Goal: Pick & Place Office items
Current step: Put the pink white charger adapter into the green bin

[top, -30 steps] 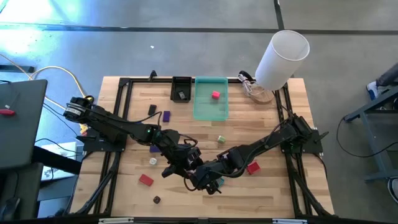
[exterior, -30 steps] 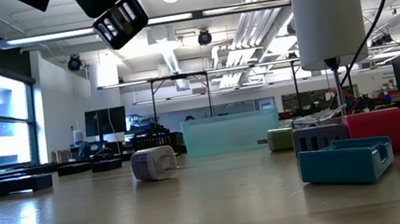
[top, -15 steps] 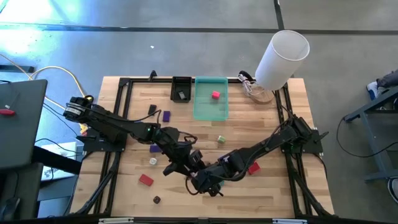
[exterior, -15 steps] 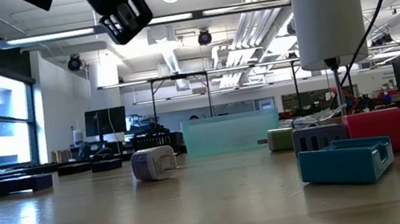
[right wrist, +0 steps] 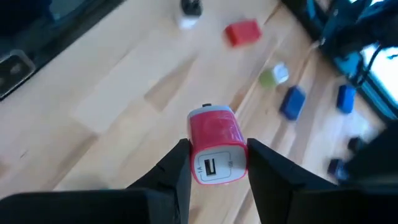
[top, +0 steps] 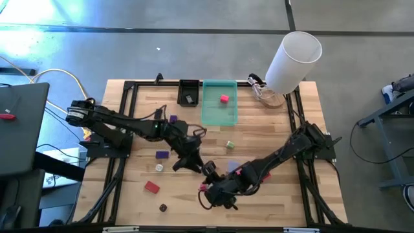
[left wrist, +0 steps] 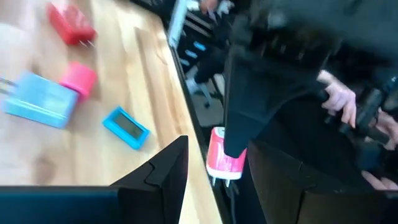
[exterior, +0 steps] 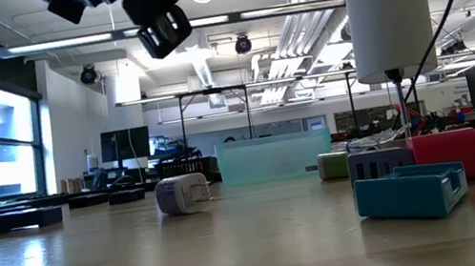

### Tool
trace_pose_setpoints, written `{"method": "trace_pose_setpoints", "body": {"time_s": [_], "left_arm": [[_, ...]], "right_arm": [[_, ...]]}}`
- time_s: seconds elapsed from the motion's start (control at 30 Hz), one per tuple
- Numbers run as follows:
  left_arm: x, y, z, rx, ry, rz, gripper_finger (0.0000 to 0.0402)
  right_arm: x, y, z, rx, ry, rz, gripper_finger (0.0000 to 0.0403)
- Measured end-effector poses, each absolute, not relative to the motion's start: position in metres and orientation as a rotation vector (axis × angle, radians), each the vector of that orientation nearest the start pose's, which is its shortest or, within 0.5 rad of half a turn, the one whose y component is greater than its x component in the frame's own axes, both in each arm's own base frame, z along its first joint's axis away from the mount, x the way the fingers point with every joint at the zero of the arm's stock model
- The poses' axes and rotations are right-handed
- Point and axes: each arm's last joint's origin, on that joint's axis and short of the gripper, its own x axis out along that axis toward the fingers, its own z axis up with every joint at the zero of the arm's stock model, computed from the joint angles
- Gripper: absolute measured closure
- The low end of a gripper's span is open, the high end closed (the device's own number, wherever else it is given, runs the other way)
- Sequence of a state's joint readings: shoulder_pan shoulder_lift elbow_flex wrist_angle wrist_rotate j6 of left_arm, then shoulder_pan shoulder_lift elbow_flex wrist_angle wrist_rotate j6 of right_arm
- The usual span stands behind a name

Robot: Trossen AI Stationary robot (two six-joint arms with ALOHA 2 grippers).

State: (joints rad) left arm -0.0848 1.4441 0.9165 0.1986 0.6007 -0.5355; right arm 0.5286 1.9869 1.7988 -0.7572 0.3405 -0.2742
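The right gripper (right wrist: 214,163) is clamped on a pink charger block (right wrist: 216,144), one dark finger on each side, its USB slot facing the wrist camera and the wooden table (right wrist: 93,93) well below it. From above, that gripper (top: 208,188) sits low on the front half of the table, just left of centre, with a spot of pink (top: 202,188) showing at its tip. The left wrist camera catches the same pink block (left wrist: 224,155) hanging from the other arm's dark finger.

The left gripper (top: 183,162) hangs close by, just up and to the left of the right one, raised off the wood; in the low view it (exterior: 161,30) hangs high near the ceiling lights. Its fingers stand partly open.

Around them the other pieces lie scattered: a red block (top: 152,187) at front left, a small black piece (top: 163,208) nearer the front edge, a white-and-green piece (top: 159,167), a purple block (top: 162,155), and a green piece (top: 229,144) near the middle. Farther back lie a blue block (top: 173,120) and a black clip (top: 158,114).

At the back stands the translucent green tray (top: 212,113) with a pink cube (top: 224,98) inside, a small black tray (top: 188,86) touching its left side, and the big white cylinder (top: 294,60) at the back right corner.
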Motion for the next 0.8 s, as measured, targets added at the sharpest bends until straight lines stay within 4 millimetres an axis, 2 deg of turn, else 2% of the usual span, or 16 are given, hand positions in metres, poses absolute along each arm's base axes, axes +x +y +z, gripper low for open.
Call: {"method": "trace_pose_setpoints", "body": {"time_s": [0.17,0.4,0.5,0.63,0.8], "left_arm": [[0.307,-0.023,0.272,-0.558,0.465,-0.486,0.024],[0.28,-0.001,0.275,-0.459,0.548,-0.027,0.024],[0.265,0.002,0.28,-0.423,0.574,0.098,0.024],[0.248,0.0,0.286,-0.394,0.608,0.17,0.024],[0.226,-0.006,0.29,-0.346,0.648,0.264,0.024]], "right_arm": [[0.361,0.207,0.277,-0.705,0.966,0.055,0.0288],[0.339,0.17,0.292,-0.614,1.124,-0.213,0.0288],[0.334,0.152,0.302,-0.578,1.166,-0.272,0.0288],[0.329,0.115,0.317,-0.543,1.224,-0.359,0.0288],[0.319,0.054,0.348,-0.335,1.181,-0.464,0.0288]]}}
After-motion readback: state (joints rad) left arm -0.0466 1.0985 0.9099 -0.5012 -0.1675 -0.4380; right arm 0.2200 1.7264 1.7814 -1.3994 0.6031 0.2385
